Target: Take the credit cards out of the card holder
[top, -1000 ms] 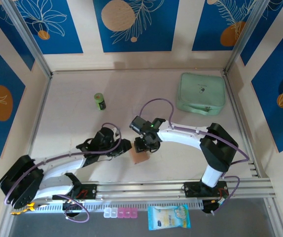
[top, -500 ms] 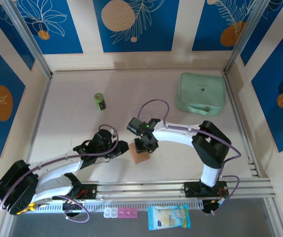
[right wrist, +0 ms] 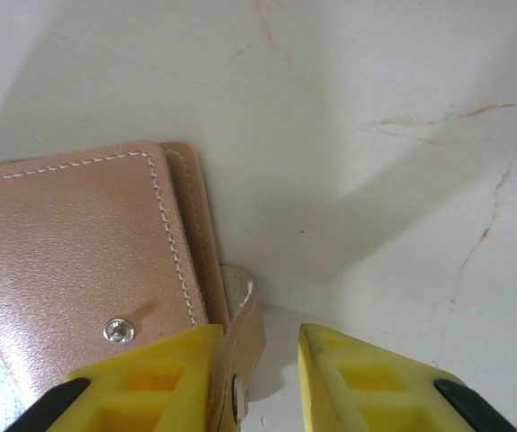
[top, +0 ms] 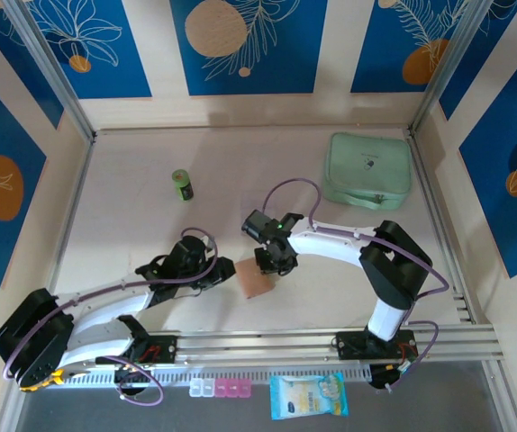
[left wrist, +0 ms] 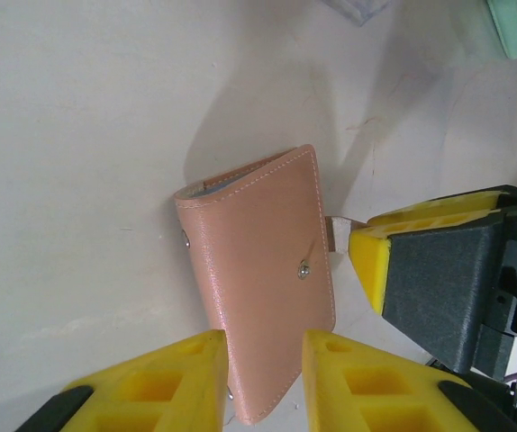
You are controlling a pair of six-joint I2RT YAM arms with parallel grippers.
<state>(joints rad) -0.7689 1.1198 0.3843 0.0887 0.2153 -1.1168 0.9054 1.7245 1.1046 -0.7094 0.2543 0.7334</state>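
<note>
1 card holder [left wrist: 254, 243], lying near left gripper [left wrist: 263, 351]; right gripper [right wrist: 258, 360] parted astride strap [right wrist: 246, 319].

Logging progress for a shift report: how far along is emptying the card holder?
Done: the snap strap looks unfastened, the cover's stud bare. In hand: left gripper is parted near the closed card holder; right gripper straddles the strap, not yet clamped. Left: open it, pull out the cards.

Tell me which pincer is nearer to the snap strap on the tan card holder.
Right. The right pincer straddles the snap strap; the left pincer hovers open by the card holder at its other end, away from the strap.
</note>
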